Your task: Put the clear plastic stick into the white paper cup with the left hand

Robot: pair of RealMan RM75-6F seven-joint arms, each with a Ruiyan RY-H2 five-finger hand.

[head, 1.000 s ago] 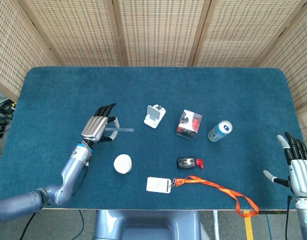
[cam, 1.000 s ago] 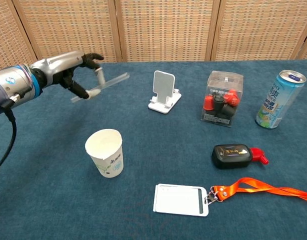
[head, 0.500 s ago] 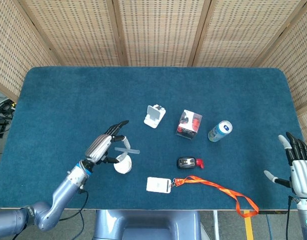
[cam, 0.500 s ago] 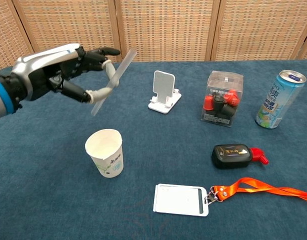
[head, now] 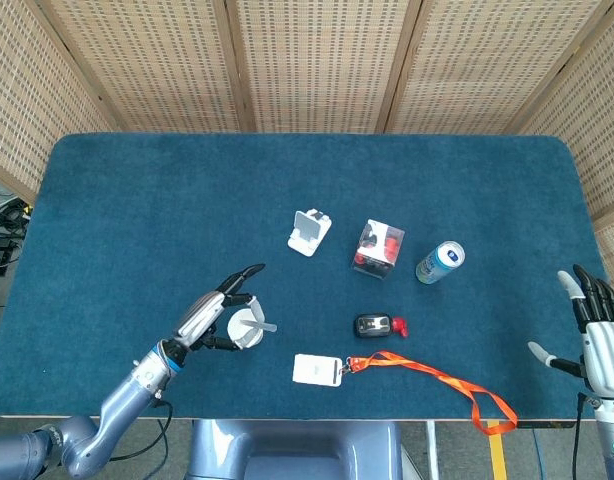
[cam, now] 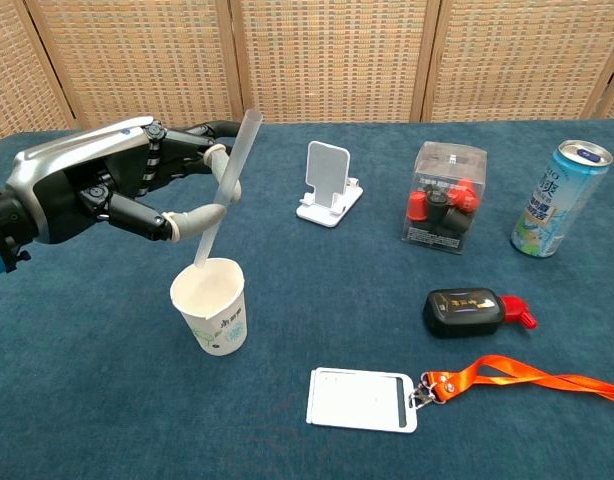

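Note:
The white paper cup stands upright at the table's front left, also seen from above as the cup. My left hand hovers just above and left of it, pinching the clear plastic stick between thumb and a finger. The stick is tilted steeply, its lower end at the cup's mouth; whether it reaches inside is hard to tell. From above, the left hand covers part of the cup and the stick juts right. My right hand hovers open at the table's front right corner.
A white phone stand, a clear box of red and black parts and a drink can line the middle. A black bottle with a red cap and a card holder on an orange lanyard lie in front.
My left hand has carried the stick back toward the robot over the cup and tipped it from nearly level to steeply upright, lowering its end to the cup's mouth. The right hand is unmoved.

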